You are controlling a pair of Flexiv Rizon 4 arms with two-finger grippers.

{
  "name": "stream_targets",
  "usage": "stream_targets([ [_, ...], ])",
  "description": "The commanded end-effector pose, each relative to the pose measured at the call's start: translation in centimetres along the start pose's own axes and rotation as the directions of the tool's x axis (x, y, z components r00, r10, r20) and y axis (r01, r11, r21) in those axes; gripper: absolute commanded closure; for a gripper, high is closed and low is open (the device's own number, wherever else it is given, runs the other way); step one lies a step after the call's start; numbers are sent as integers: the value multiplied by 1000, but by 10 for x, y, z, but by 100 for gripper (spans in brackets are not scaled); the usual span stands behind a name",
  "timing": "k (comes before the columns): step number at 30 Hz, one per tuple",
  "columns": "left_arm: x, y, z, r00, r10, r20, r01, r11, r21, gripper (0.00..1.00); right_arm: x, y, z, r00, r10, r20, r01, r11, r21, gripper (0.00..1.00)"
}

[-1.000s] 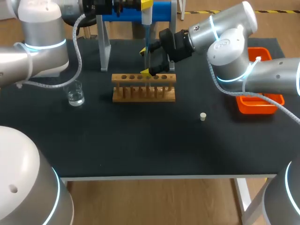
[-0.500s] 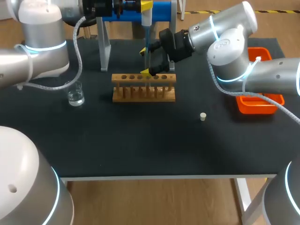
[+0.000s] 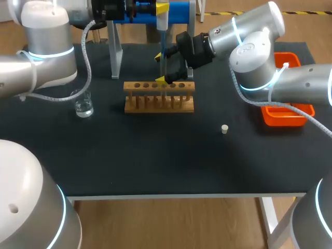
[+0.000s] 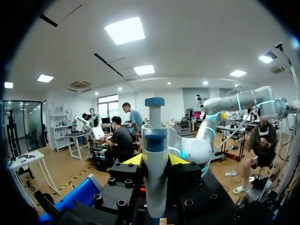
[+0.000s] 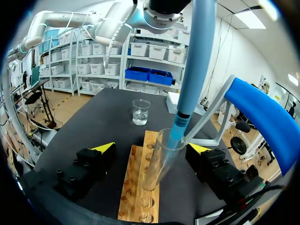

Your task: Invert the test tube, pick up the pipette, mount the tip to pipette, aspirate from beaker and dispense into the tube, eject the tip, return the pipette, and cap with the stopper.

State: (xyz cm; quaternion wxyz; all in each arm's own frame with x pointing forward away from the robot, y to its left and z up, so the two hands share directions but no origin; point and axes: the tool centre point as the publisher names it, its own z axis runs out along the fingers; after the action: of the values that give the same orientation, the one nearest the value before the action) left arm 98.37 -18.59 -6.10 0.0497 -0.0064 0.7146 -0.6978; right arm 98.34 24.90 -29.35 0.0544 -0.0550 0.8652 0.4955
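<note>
Beaker [image 3: 83, 104], with clear liquid in it, stands at the table's left. Left gripper [image 4: 155, 161], far centre, is clamped on the pipette [image 3: 162, 31], which hangs upright. The pipette's tip [image 5: 177, 131] sits inside the mouth of the test tube [image 5: 157, 164]. The tube stands upright in the wooden rack [image 3: 159, 104]. Right gripper [image 5: 152, 148] straddles the tube with its fingers spread wide, holding nothing. Stopper [image 3: 224, 129] lies nearer, to the right. Orange tray [image 3: 284, 122] sits at the right edge.

table: black table [image 3: 155, 155] | on it: wooden rack [image 3: 159, 104], beaker [image 3: 83, 105], stopper [image 3: 224, 129], orange tray [image 3: 284, 118], stand [image 3: 115, 57]
</note>
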Motion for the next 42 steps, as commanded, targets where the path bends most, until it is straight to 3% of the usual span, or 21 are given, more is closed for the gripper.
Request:
stream_targets([
  [1,-2,2,1,1000,-7,-3,7,1000,-3,100,-1,0,-1,1000,0,-3,0,1000,2,0],
  [42,-3,13,3,1000,-18,13,18,1000,-6,100,-1,0,-1,1000,0,-3,0,1000,2,0],
])
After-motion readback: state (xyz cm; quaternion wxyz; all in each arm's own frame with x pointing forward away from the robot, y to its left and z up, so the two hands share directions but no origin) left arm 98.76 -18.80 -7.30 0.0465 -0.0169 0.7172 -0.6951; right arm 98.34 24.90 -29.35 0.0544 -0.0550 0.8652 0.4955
